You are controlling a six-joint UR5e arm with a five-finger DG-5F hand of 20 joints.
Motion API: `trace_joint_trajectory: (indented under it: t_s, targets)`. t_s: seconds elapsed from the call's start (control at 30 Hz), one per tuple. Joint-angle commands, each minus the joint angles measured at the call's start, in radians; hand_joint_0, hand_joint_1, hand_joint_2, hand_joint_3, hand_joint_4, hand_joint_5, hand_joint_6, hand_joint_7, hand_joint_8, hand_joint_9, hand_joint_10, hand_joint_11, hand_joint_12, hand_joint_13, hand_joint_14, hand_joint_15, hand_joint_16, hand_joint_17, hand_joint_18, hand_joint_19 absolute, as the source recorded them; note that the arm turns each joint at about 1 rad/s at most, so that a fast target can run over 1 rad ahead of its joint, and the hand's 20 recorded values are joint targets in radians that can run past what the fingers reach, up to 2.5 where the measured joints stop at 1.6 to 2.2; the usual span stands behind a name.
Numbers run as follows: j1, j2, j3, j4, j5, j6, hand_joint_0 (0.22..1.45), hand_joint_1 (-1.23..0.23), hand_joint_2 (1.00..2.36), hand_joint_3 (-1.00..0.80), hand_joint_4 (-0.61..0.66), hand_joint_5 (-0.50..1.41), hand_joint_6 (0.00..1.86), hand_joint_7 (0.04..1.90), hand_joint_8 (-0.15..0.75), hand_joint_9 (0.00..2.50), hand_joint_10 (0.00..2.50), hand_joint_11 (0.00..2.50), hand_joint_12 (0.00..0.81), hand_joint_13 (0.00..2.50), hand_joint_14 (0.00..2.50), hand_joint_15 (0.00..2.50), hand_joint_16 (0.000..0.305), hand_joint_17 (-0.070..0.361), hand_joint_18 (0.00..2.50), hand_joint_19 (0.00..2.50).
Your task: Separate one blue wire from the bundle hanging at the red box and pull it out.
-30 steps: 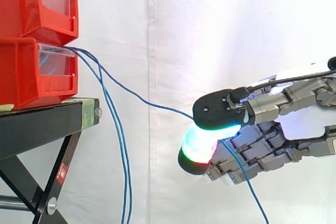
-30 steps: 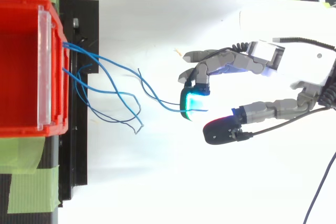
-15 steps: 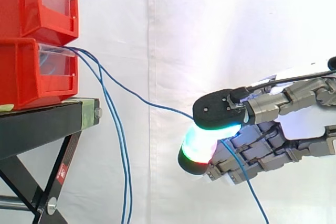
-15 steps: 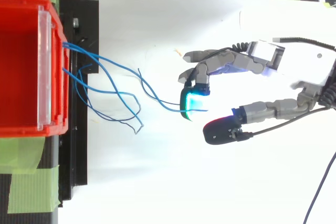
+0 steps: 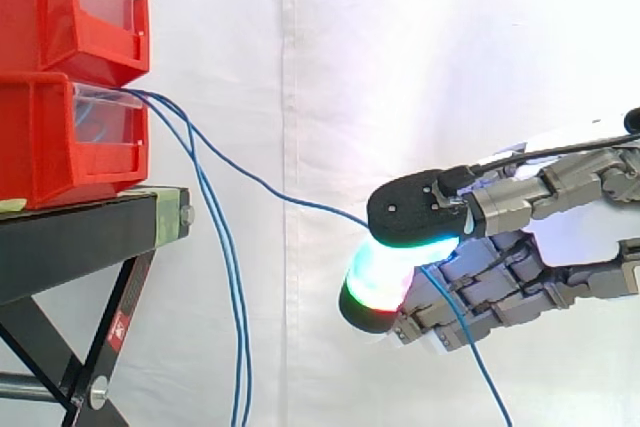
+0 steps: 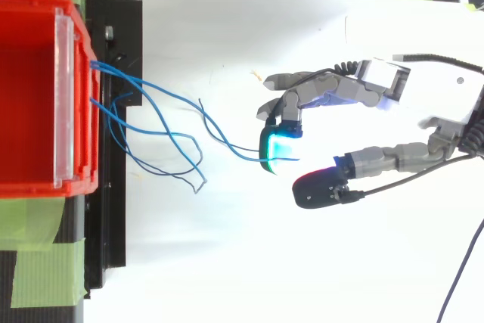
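Hand (image 5: 500, 282), fingers curled, hooks one blue wire (image 5: 300, 200) at its glowing pads, wire running clear of bundle (image 5: 232, 287) from lower red box (image 5: 50, 137); hand and wire pos. unchanged vs. prev. frame.

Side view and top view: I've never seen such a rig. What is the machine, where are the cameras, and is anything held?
The machine is a robot arm ending in a hand with glowing fingertip pads. The side view looks level across the work; the top view looks straight down on the same work. Red bins sit on a black stand before a white curtain. A bundle of blue wires hangs from the lower one. One blue wire runs apart from it to the hand, whose curled fingers hold it.
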Motion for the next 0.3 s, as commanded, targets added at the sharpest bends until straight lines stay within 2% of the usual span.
trace_joint_trajectory:
  t_s: [0.0,0.27]
  targets:
    - [0.000,0.000,0.000,0.000,0.000,0.000,0.60,-0.79,1.02,-0.16,-0.24,-0.10,0.72,1.13,0.211,0.42,0.01,0.34,0.327,0.06,0.01,0.18,0.046,0.103,0.00,0.24]
    - [-0.001,0.000,0.001,0.000,0.000,0.000,0.60,-0.79,1.02,-0.16,-0.24,-0.10,0.72,1.14,0.213,0.42,0.01,0.34,0.328,0.06,0.01,0.17,0.046,0.103,0.00,0.23]
